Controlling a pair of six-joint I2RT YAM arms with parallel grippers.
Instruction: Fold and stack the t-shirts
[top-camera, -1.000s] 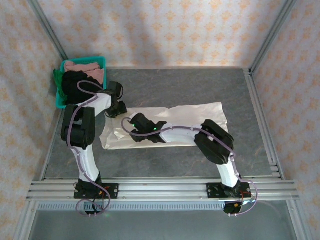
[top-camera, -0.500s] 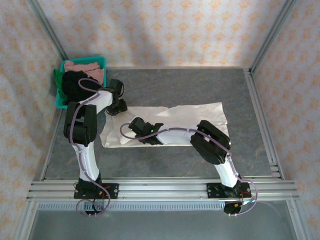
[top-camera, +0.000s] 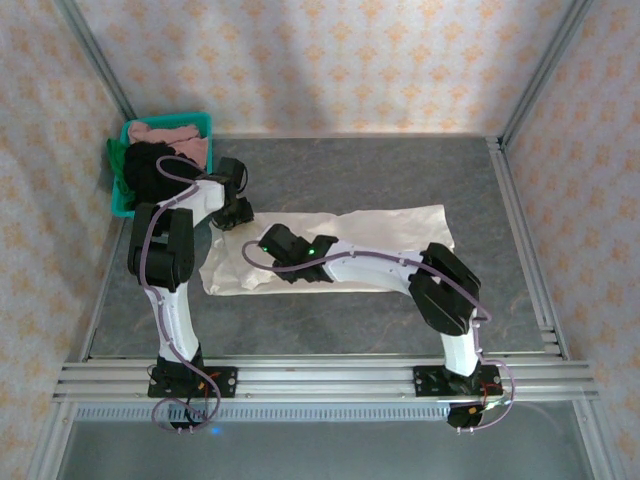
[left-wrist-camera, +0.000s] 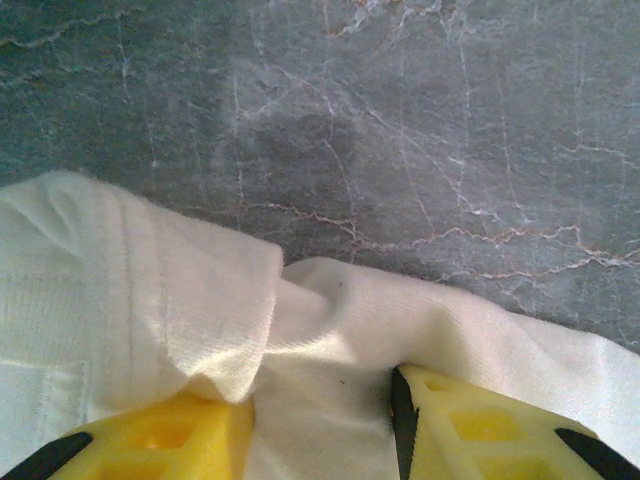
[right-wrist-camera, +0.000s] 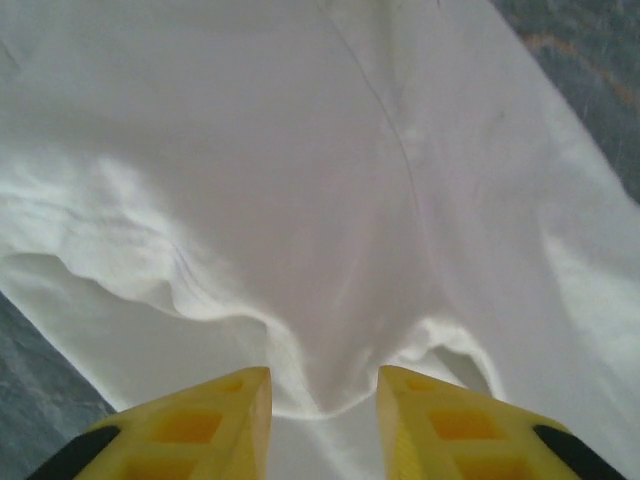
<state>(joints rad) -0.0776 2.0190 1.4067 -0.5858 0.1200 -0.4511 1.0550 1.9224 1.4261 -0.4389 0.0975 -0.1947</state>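
A large cream-white t-shirt (top-camera: 390, 235) lies spread flat across the middle of the grey table (top-camera: 360, 170). My left gripper (top-camera: 232, 216) is at its far left corner. In the left wrist view the yellow fingers (left-wrist-camera: 180, 440) stand apart with loose cloth (left-wrist-camera: 330, 340) between them, and one fold drapes over the left finger. My right gripper (top-camera: 262, 250) is on the shirt's left part. In the right wrist view the cloth (right-wrist-camera: 330, 200) puckers into a ridge between the fingers (right-wrist-camera: 440, 420). Pink (top-camera: 165, 132), black (top-camera: 150, 168) and green (top-camera: 117, 160) shirts fill the bin.
The teal plastic bin (top-camera: 128, 130) stands in the far left corner against the wall. Aluminium rails (top-camera: 520, 230) run along the table's sides and near edge. Bare grey table lies beyond the shirt and to its right.
The right arm's elbow has swung right and its wrist has shifted slightly away over the shirt. The left gripper stays at the same corner.
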